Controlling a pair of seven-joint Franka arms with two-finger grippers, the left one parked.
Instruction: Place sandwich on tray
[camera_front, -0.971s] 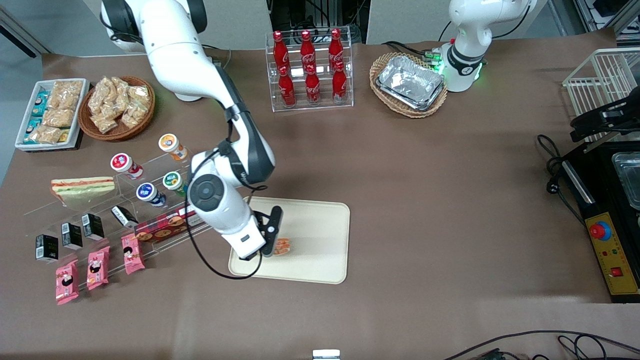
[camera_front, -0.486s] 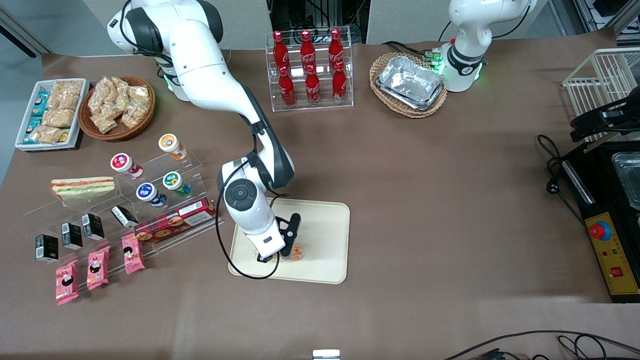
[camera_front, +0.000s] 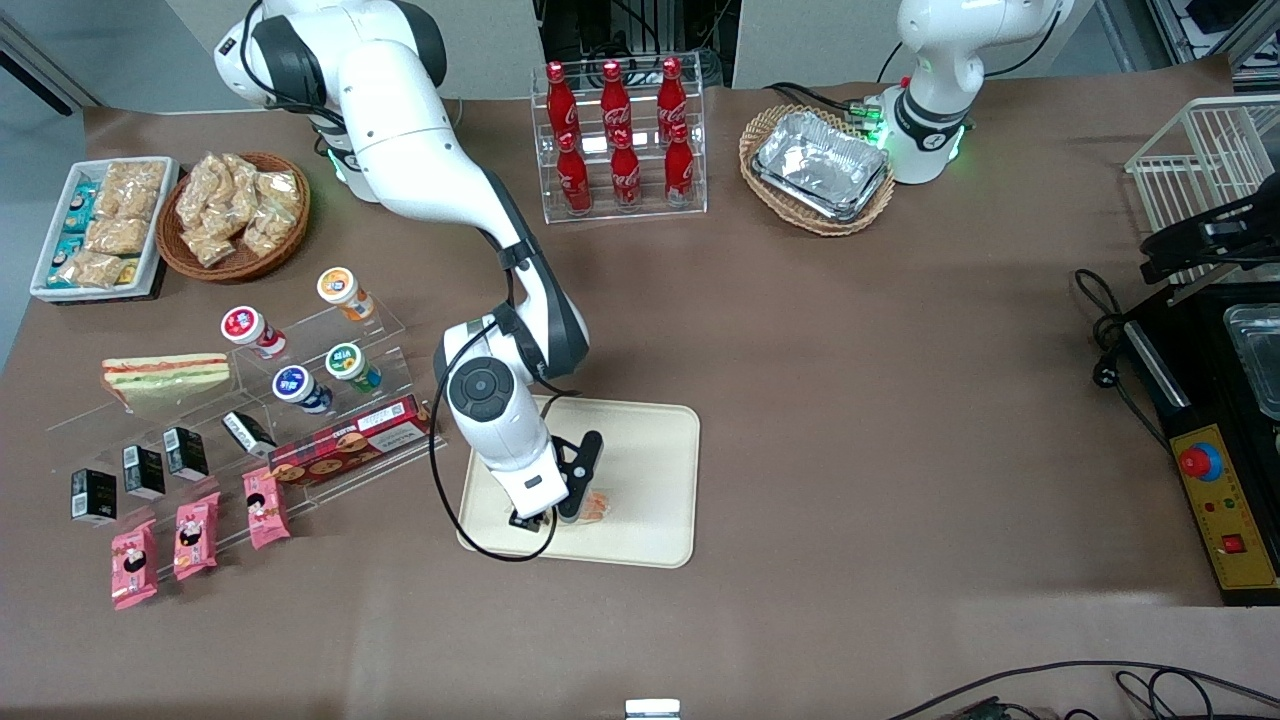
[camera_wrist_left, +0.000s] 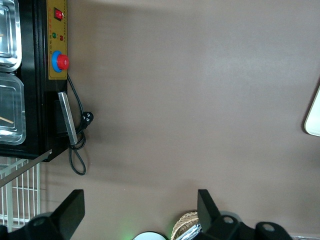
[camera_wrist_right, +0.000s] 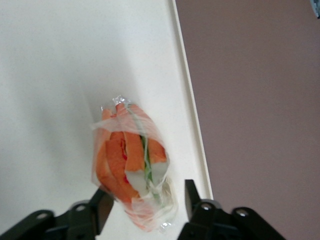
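Observation:
The sandwich (camera_front: 597, 506), a clear-wrapped wedge with orange layers and a thin green filling, rests on the cream tray (camera_front: 640, 450) near the tray's edge nearest the front camera. My right gripper (camera_front: 556, 514) is low over the tray, its fingers standing on either side of the wedge. In the right wrist view the sandwich (camera_wrist_right: 130, 160) lies on the tray (camera_wrist_right: 60, 75) between the spread fingers of the gripper (camera_wrist_right: 147, 192); one finger is against the wrap, and the other stands a little apart from it. The gripper is open.
An acrylic shelf toward the working arm's end holds a paler sandwich (camera_front: 165, 375), small cups, and a red cookie box (camera_front: 350, 445) close beside the tray. A cola rack (camera_front: 620, 140) and a basket of foil trays (camera_front: 820, 165) stand farther from the camera.
The gripper carried the sandwich slightly sideways over the tray, toward the parked arm's end, and lowered it. In the last half second the arm has barely moved.

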